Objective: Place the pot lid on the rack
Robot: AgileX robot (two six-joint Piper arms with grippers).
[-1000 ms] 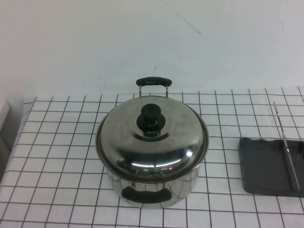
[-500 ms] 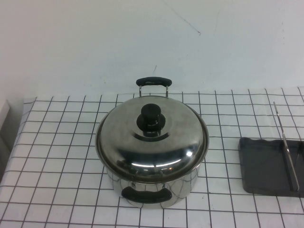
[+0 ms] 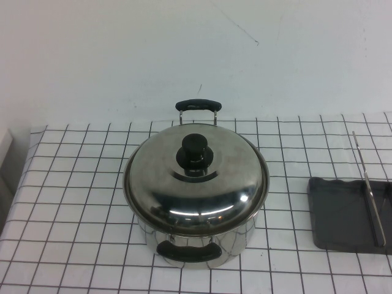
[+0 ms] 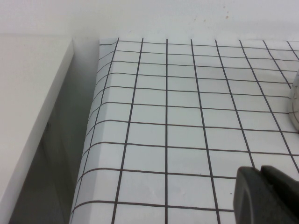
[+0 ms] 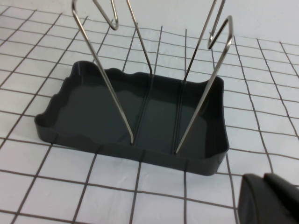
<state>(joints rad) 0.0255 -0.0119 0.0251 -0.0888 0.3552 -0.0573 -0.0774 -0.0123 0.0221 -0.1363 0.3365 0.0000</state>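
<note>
The shiny domed pot lid (image 3: 160,179) with its black knob (image 3: 195,150) sits on the steel pot (image 3: 240,242) at the table's middle. The dark grey rack (image 3: 340,214) with its upright wire bars (image 3: 368,195) stands at the right edge, apart from the pot. Neither gripper shows in the high view. In the right wrist view, my right gripper (image 5: 264,178) is shut and empty, low over the cloth just beside the rack (image 5: 93,112). In the left wrist view, my left gripper (image 4: 260,170) is shut and empty above the cloth near the table's left edge, with a sliver of the pot (image 4: 295,108) showing.
A white checked cloth (image 3: 73,184) covers the table. A white wall stands close behind the pot. At the table's left edge there is a gap and then a white ledge (image 4: 28,116). The pot has two black handles, front (image 3: 188,250) and back (image 3: 196,105).
</note>
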